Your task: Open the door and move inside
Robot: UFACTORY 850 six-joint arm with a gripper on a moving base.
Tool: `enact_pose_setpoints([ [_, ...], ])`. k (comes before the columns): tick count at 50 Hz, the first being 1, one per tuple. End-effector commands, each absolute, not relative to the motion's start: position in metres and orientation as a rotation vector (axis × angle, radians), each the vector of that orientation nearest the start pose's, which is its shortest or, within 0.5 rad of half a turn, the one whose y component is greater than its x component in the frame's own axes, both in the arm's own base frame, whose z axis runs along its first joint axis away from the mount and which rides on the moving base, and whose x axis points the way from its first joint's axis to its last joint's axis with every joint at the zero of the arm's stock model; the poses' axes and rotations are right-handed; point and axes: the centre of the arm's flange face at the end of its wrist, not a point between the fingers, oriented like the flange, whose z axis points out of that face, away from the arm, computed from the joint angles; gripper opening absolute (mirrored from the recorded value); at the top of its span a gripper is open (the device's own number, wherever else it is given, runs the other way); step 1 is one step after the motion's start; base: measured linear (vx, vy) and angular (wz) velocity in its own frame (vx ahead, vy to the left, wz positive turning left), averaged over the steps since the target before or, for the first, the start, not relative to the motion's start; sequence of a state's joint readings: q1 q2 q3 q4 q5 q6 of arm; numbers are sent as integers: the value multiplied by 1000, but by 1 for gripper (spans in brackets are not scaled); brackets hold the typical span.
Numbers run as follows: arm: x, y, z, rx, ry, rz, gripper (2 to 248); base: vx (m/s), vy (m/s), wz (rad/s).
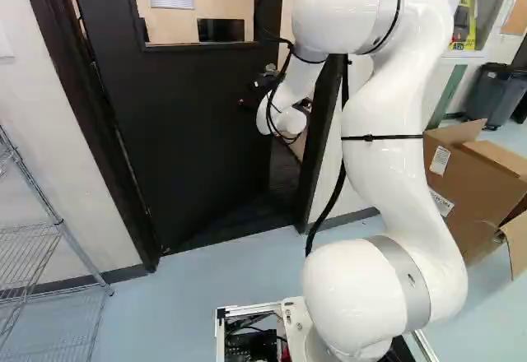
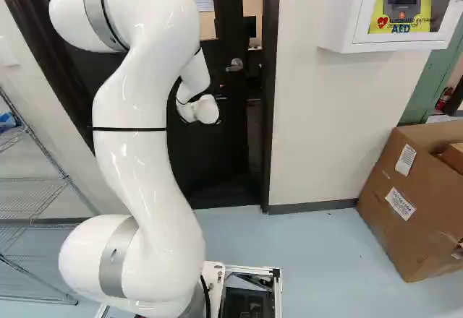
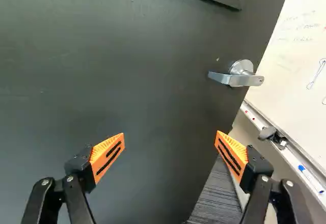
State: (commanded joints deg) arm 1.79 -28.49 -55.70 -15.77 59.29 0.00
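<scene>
A pale blue floor (image 2: 318, 246) and off-white walls (image 2: 325, 115) are seen around a black door (image 1: 193, 132) with a window, which stands partly open in its dark frame (image 1: 318, 144). The doorway is faced by the white, jointed arm (image 1: 383, 132). Beyond the door's edge, a whiteboard (image 3: 300, 46) is shown in the wrist view. A brown cardboard box (image 2: 412, 202) is set on the floor at the right of both base views, and a silver wire shelf (image 1: 62, 230) is placed at their left. Near the door, the black gripper (image 1: 258, 90) is held wide open, its two orange-padded fingers spread well apart. The silver lever handle (image 3: 237, 78) is seen ahead of them, mounted near the door's free edge and separated from both fingertips.
</scene>
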Motion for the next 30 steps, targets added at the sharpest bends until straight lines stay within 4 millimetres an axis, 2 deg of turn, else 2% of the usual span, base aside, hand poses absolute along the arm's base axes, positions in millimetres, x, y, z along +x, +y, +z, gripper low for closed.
enact_pose_setpoints([
  [30,540,30,398,-2261,-302,-2052,247,0,0,0],
])
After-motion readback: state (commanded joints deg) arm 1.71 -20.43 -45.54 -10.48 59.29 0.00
